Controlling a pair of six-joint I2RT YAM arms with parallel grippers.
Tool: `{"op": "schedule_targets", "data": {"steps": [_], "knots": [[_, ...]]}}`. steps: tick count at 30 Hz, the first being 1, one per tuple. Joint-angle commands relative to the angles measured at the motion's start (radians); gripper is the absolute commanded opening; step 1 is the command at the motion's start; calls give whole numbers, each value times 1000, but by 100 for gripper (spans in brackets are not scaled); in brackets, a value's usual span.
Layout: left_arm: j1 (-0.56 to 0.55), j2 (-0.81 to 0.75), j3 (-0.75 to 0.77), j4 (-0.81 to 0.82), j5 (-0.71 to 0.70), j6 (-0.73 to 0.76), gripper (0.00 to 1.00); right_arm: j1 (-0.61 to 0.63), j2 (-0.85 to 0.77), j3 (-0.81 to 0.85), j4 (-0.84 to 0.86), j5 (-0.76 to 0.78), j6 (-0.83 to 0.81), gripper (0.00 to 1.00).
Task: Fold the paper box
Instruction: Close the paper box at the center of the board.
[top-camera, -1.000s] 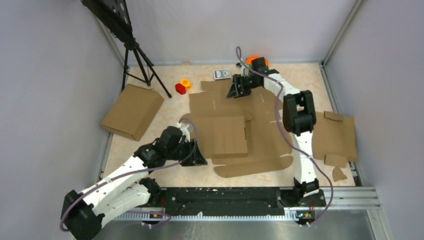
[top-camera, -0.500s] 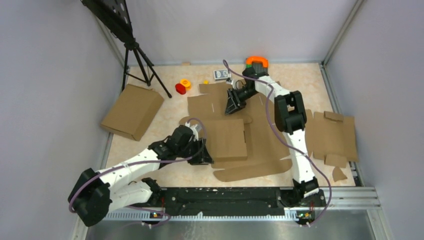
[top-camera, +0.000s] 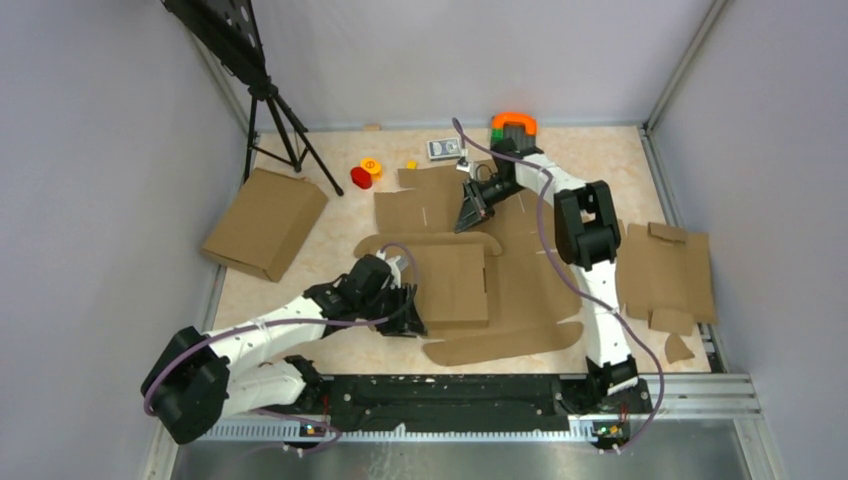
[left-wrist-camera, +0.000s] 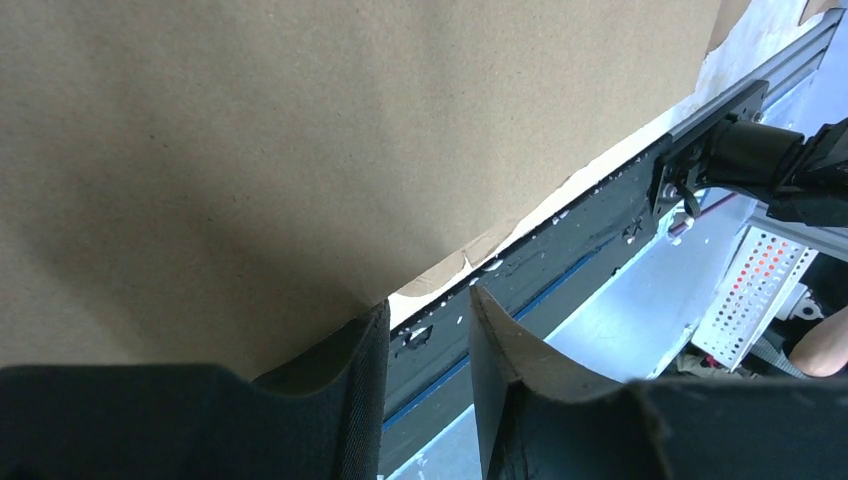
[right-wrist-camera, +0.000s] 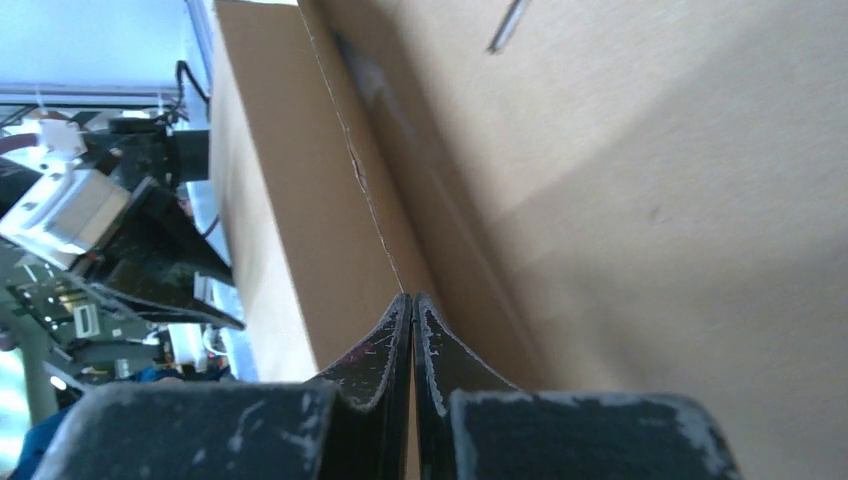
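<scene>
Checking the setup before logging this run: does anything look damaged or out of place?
Yes: torn cardboard scraps lie at the table's right edge, beside a smaller sheet. The slab at left lies askew.

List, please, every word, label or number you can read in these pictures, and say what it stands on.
No text can be read in any view.
small blue-and-white pack at the table's far edge: printed, but too small to read.
yellow disc: a reddish mark, too blurred to read.
the paper box: no print shows.
</scene>
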Motion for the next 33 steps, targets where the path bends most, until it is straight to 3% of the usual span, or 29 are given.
{"op": "schedule_targets", "data": {"steps": [1,15,21,22,23,24,27,29,33], "knots": [[4,-34,3,14,-66,47,37,16,-174,-56,27,-49,53,0],[6,-190,70,-71,-194,99,42,13,-554,-333,231,159,261,0],[6,-182,80,-2,-203,144,42,38,-759,-481,306,272,345,0],[6,-174,85,-2,-203,147,42,39,-780,-502,318,296,350,3],[6,-167,93,-11,-200,145,42,39,-795,-523,328,339,357,19],[6,-160,102,-22,-196,142,42,39,-798,-533,326,396,348,29],[5,-160,115,-63,-187,130,42,34,-735,-502,298,489,306,34],[6,-176,113,-92,-167,120,42,24,-666,-458,302,482,285,42],[4,-198,99,-164,-88,79,41,-10,-511,-340,259,444,236,45]]}}
